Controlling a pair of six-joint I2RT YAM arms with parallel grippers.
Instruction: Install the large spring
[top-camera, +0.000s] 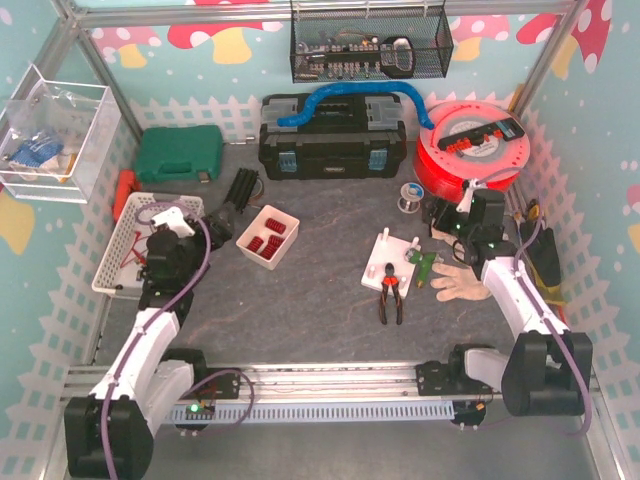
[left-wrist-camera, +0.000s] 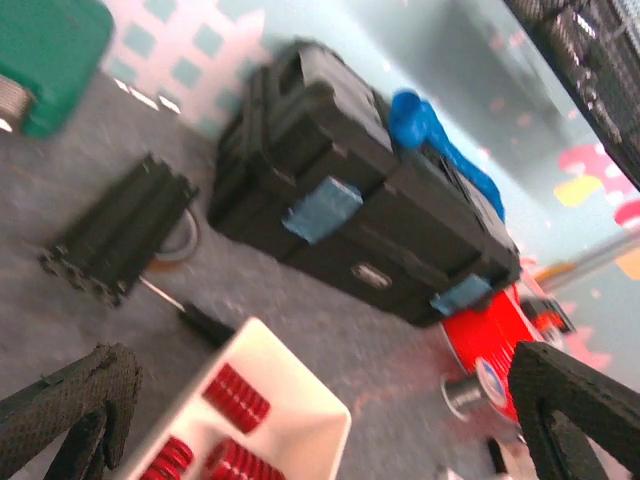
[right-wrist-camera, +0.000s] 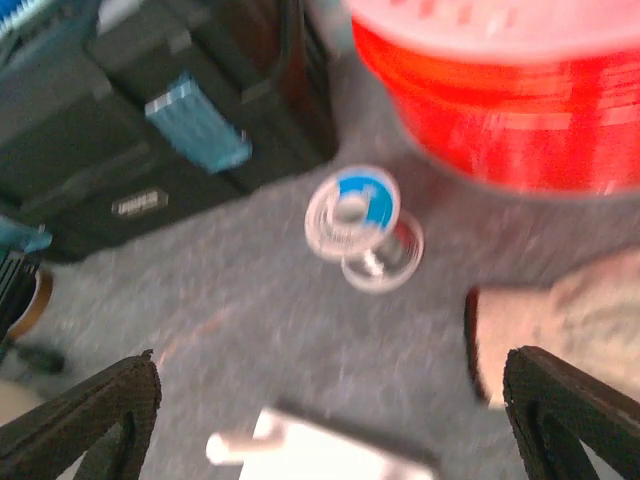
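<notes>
Several red springs (top-camera: 266, 240) lie in a small white bin (top-camera: 285, 222) left of the table's middle; the left wrist view shows them close up (left-wrist-camera: 236, 397), blurred, so I cannot tell which is the large spring. A white fixture plate (top-camera: 390, 262) with upright pegs sits at centre right, and its edge shows low in the right wrist view (right-wrist-camera: 320, 452). My left gripper (top-camera: 212, 232) hangs just left of the bin, open and empty (left-wrist-camera: 325, 425). Behind the plate, near the red reel, my right gripper (top-camera: 443, 215) is also open and empty (right-wrist-camera: 330, 420).
A black toolbox (top-camera: 332, 140), a green case (top-camera: 178, 153) and a red cable reel (top-camera: 470, 150) line the back. A solder spool (top-camera: 408, 200) stands behind the plate; pliers (top-camera: 390, 300) lie in front and a glove (top-camera: 462, 283) to its right. A white basket (top-camera: 125, 235) sits at left.
</notes>
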